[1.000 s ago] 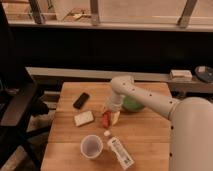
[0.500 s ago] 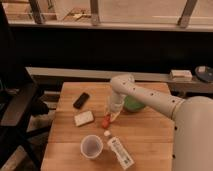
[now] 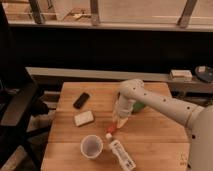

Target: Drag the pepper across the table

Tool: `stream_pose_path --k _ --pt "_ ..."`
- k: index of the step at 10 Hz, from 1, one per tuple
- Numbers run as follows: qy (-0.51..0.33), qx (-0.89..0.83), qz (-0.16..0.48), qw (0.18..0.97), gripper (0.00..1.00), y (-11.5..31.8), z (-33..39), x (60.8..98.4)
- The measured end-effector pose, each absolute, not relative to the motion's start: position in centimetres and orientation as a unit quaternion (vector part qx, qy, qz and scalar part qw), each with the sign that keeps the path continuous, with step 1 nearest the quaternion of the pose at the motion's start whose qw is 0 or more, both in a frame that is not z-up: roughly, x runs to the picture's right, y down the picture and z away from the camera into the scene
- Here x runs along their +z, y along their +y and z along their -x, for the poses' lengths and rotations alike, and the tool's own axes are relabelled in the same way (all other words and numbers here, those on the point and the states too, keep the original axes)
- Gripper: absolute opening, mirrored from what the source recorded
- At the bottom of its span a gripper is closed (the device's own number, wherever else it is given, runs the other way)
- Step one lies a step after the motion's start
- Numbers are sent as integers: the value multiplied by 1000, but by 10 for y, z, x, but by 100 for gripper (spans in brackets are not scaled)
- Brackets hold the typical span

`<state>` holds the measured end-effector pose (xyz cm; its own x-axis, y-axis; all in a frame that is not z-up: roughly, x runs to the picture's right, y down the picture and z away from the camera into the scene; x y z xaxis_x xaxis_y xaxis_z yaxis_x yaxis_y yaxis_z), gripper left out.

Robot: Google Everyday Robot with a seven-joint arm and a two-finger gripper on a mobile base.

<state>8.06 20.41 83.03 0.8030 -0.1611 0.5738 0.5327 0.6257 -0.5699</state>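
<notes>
Camera view, one item after another. Table [image 3: 155, 135]: light-brown wooden planks, small logo at the near right corner. Arm [image 3: 160, 102]: white, reaching in from the right and bending down over the middle of the tabletop. Gripper [image 3: 118, 120]: pointed downward at the arm's end, its tip a little above the wood; whether the fingers are spread or closed I cannot tell. Pepper [image 3: 111, 128]: small, red-orange, at the gripper's tip and touching it, a little above the table. Bottle [image 3: 120, 152]: white with a label, lying on its side just in front of the pepper, cap end toward it. Cup [image 3: 91, 146]: white, upright, open top, just left of the bottle. Sponge [image 3: 84, 118]: pale block, flat, left of the pepper. Phone [image 3: 81, 100]: dark, flat, toward the far left. Bowl [image 3: 137, 106]: green, mostly hidden behind the arm.
</notes>
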Motion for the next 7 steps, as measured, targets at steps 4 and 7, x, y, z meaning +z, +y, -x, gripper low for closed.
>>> stream_pose_path --k 4,7 --pt "-222 -129 384 887 0 216 -132 814" --pt "-198 -85 381 899 0 222 -177 803"
